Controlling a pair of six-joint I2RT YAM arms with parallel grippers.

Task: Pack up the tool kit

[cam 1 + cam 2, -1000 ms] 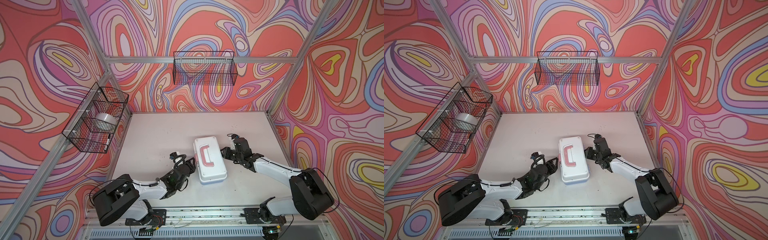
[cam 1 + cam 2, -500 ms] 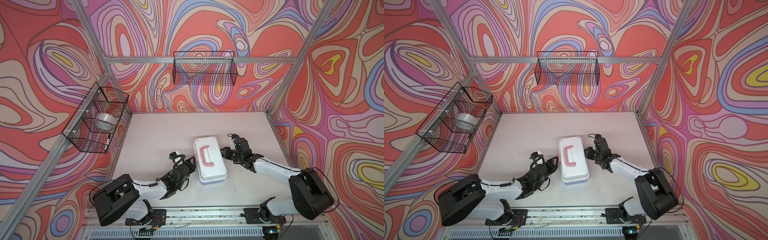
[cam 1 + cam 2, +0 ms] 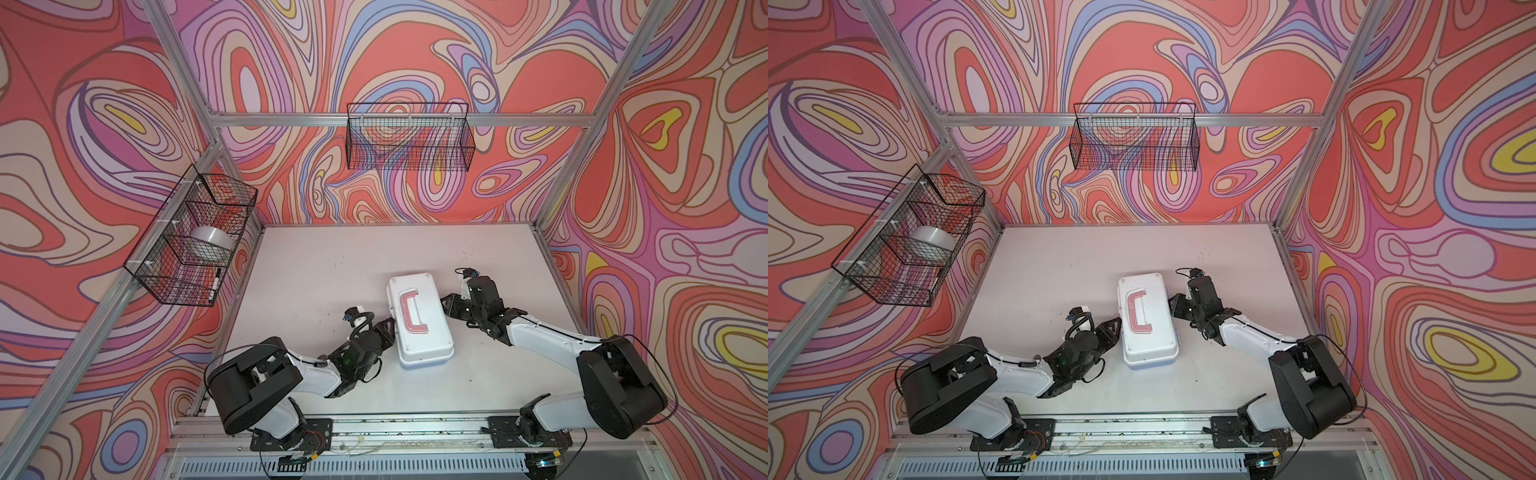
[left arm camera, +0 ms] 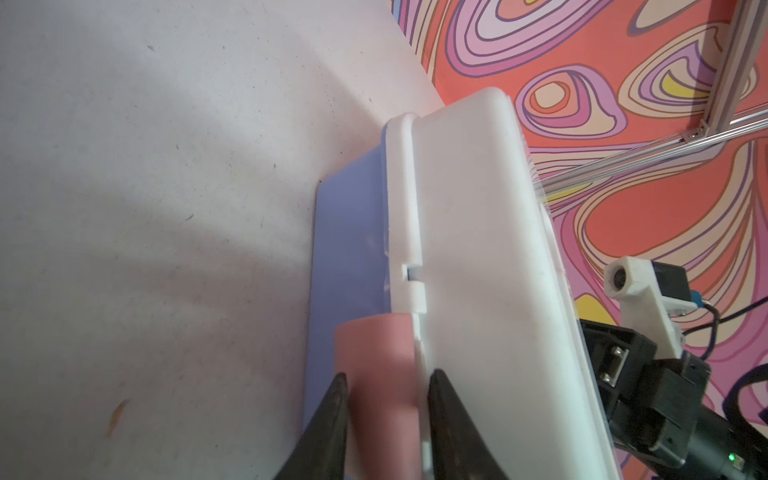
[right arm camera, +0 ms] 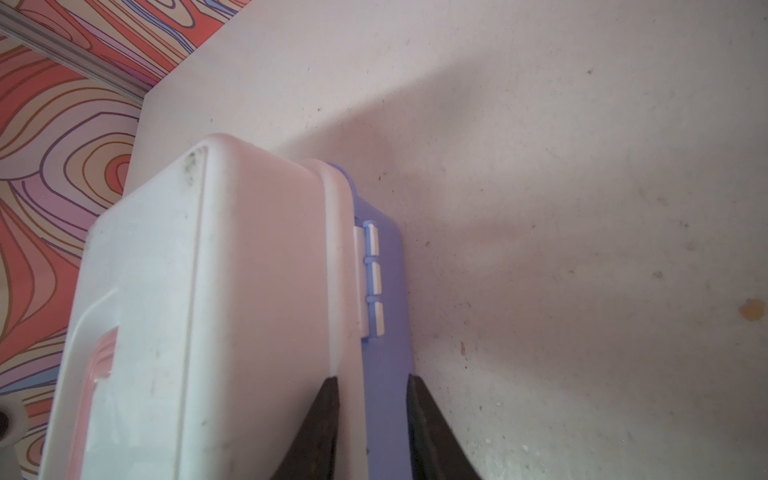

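Left tool of mine is pinching the pink latch against the lid of the tool kit, I reckon to snap it home. My right tool clamps the rim just beside the hinges at the kit's 3 o'clock, probably so the box can't skid away from the push coming in at 9 o'clock. Lid's down, pink handle up, no loose bits in sight, so packing looks basically done. The kit sits a bit toward 6 o'clock from the middle of the pale, scuffed counter. The walls are swirly red-purple print. One black wire basket hangs at 12 o'clock, and a second wire basket at 9 o'clock holds what looks like a white bowl.
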